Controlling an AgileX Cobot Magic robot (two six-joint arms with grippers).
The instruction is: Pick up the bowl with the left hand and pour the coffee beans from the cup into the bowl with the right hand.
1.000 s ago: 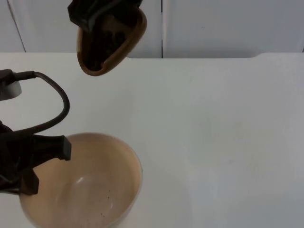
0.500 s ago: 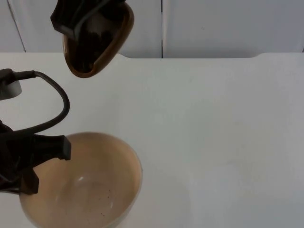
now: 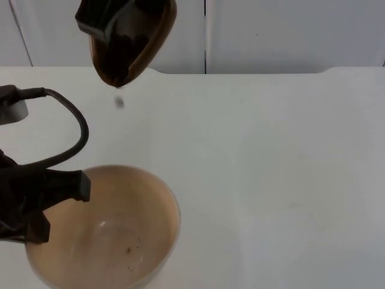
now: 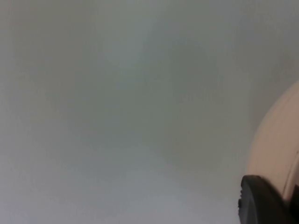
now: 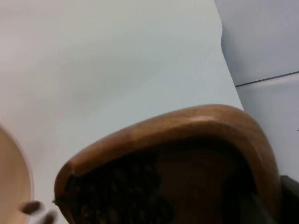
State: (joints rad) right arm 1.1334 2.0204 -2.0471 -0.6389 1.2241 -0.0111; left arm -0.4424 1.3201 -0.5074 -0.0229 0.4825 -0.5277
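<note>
A beige bowl (image 3: 114,232) hangs low at the near left, and my left gripper (image 3: 71,190) is shut on its left rim. High above it, my right gripper (image 3: 106,17) is shut on a brown wooden cup (image 3: 135,42) that is tipped steeply mouth-down toward the bowl. One coffee bean (image 3: 119,103) is falling from the cup's lip. A dark bean lies inside the bowl. The right wrist view has the cup (image 5: 187,135) full of dark coffee beans (image 5: 117,196), with loose beans (image 5: 32,207) dropping beside the bowl's rim (image 5: 14,182). The left wrist view shows the bowl's outer wall (image 4: 275,140) beside a black fingertip (image 4: 261,203).
The white table top (image 3: 277,180) stretches to the right of the bowl. The grey partition wall (image 3: 289,30) closes off the far side.
The cup has tipped further down and shifted slightly right since half a second ago. Beans have started dropping from its lip, and a dark bean now lies in the bowl. The left arm holds still.
</note>
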